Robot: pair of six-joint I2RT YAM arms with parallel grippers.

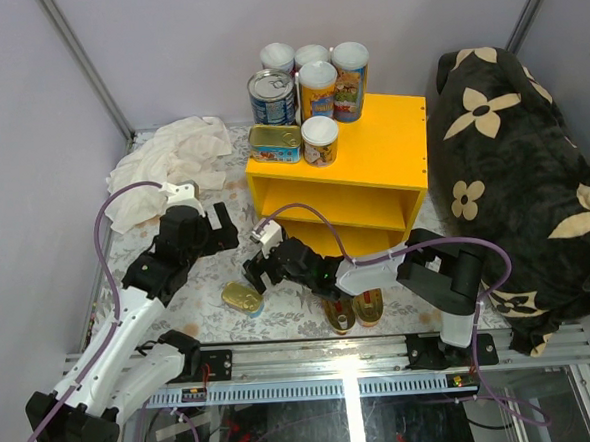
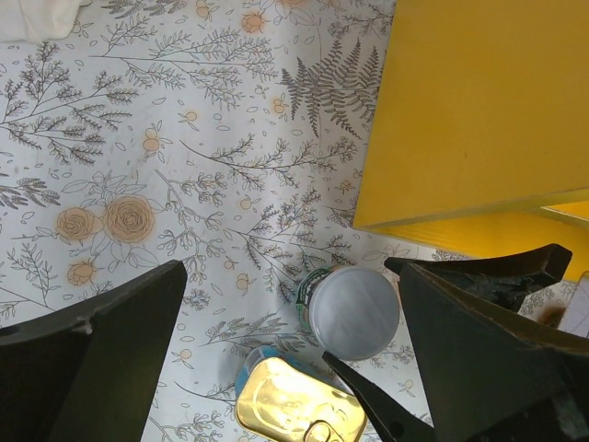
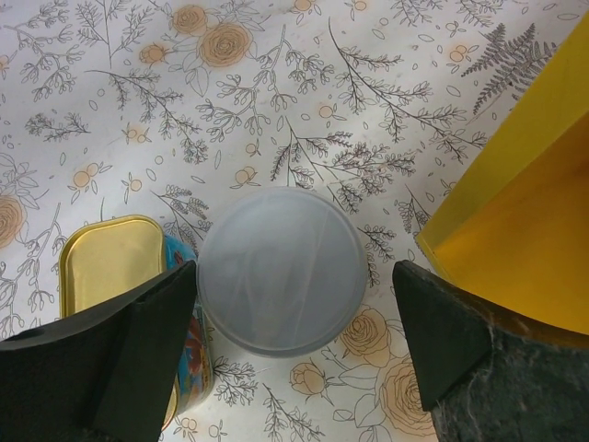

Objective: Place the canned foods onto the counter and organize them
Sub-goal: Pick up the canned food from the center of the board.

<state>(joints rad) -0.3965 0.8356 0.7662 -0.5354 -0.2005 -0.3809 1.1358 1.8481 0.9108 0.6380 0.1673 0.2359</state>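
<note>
1. Left gripper: open and empty, it hovers over the floor near the right arm's working area. If it moves right, the arms may collide.
2. Gold tin: it lies just beside the can, partly under one finger. Closing may catch or shove it.
3. Can: it stands upright on the floor. The right gripper is open around it, not clamped. An off-centre squeeze may tip it.
4. Counter: placed cans crowd its left side. A careless set-down may topple them.

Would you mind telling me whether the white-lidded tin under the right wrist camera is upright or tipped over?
Upright: the white-lidded tin shows its full round lid face-on from above, standing on the floral surface.
</note>
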